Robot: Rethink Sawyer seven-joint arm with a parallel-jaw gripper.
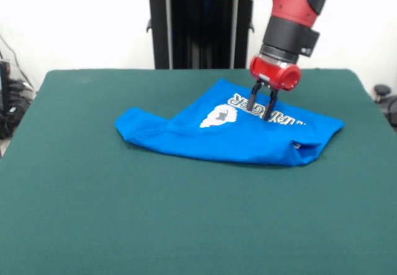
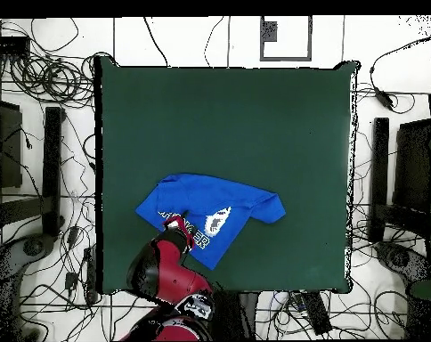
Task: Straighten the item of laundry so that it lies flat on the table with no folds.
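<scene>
Clearly the gripper point(image 1: 262, 107) stands on the printed part of the blue T-shirt point(image 1: 205, 139), its two fingers point(image 1: 255, 96) wide apart and pressing down on the cloth; whether a pinch of fabric is between them, I cannot tell. The shirt lies crumpled and folded over itself on the green table point(image 1: 186, 225), nearer the robot's edge. To do this step well, I think it should take only the top layer and pull it outward, low and slowly. The lettering is half covered, and the sleeves are hard to find.
</scene>
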